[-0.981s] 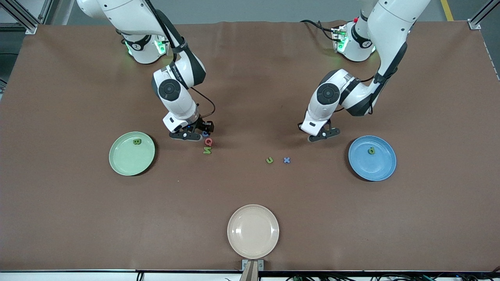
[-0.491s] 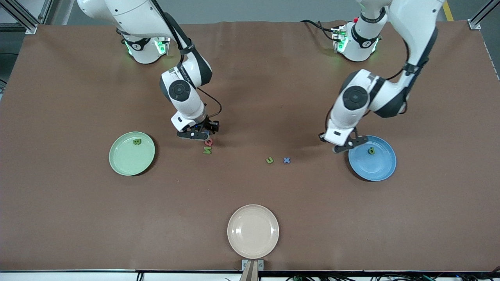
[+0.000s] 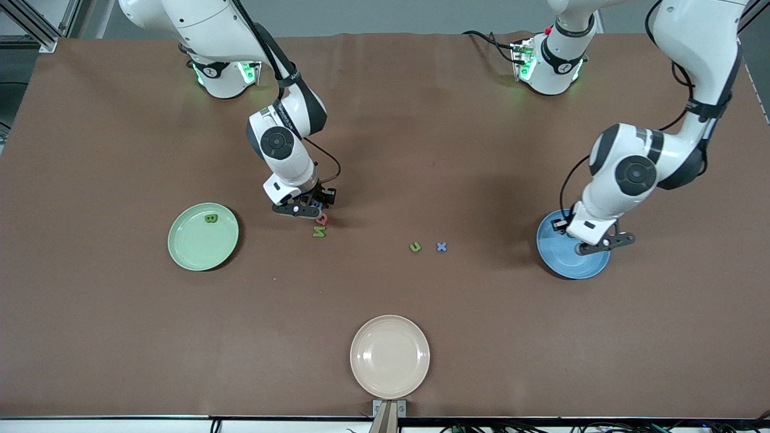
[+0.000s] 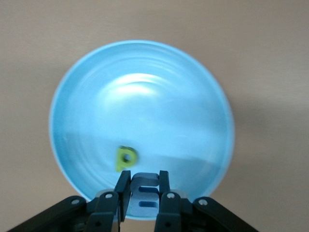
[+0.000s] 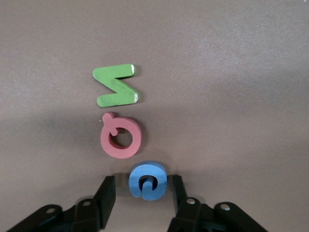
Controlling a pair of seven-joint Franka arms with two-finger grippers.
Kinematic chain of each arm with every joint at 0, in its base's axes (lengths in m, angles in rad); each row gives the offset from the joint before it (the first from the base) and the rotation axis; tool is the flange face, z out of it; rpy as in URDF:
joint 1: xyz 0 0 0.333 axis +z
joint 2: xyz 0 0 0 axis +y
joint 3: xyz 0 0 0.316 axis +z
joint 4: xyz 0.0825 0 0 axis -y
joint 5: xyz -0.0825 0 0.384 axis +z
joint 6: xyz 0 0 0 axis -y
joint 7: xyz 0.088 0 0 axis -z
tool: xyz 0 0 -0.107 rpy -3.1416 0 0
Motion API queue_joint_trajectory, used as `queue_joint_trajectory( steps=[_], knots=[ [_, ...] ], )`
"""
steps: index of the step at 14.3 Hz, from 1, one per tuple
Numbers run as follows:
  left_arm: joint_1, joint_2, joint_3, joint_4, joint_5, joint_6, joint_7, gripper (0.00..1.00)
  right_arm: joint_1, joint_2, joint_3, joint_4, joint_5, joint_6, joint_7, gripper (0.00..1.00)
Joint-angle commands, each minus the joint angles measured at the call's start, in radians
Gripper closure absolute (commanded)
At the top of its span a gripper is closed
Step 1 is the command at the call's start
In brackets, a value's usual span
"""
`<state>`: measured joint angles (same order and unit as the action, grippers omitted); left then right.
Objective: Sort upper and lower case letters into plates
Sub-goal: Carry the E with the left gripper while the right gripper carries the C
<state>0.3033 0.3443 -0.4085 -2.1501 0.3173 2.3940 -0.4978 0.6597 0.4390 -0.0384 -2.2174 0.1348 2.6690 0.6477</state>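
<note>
My left gripper (image 3: 592, 243) hangs over the blue plate (image 3: 562, 263), shut on a blue letter m (image 4: 145, 193). A green p (image 4: 124, 158) lies in that plate (image 4: 145, 96); my arm hides it in the front view. My right gripper (image 3: 305, 208) is low at the table, open, with a finger on each side of a blue G (image 5: 147, 181). Next to the G lie a red-pink Q (image 5: 121, 137) and a green N (image 5: 117, 85), which also show in the front view as Q (image 3: 323, 219) and N (image 3: 319, 232). A green B (image 3: 210, 218) lies in the pale green plate (image 3: 198, 246). A green u (image 3: 415, 246) and a blue x (image 3: 442, 246) lie mid-table.
A cream-beige plate (image 3: 390, 356) sits near the table edge closest to the front camera, with nothing in it. The brown table mat (image 3: 120, 337) spreads wide around the plates.
My left arm has swung from mid-table toward its own end and now holds the m over the blue plate. My right gripper has shifted slightly onto the G.
</note>
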Motion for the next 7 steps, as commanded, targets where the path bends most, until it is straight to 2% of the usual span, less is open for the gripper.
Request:
queue_joint_trajectory(
  steps=[1, 3, 4, 7],
  knots=[
    [0.059, 0.053, -0.007, 0.041, 0.025, 0.002, 0.129, 0.89, 0.009, 0.015, -0.012, 0.010, -0.012, 0.002, 0.015, 0.65],
    [0.094, 0.085, -0.007, 0.064, 0.025, 0.001, 0.209, 0.89, 0.001, 0.015, -0.012, 0.010, -0.014, -0.001, 0.013, 0.89],
    [0.097, 0.097, -0.004, 0.076, 0.025, 0.002, 0.229, 0.89, -0.005, 0.013, -0.012, 0.010, -0.012, -0.006, 0.010, 0.98],
    [0.115, 0.162, -0.003, 0.143, 0.072, 0.001, 0.278, 0.89, -0.020, -0.020, -0.064, 0.027, -0.040, -0.082, -0.034, 1.00]
  ],
)
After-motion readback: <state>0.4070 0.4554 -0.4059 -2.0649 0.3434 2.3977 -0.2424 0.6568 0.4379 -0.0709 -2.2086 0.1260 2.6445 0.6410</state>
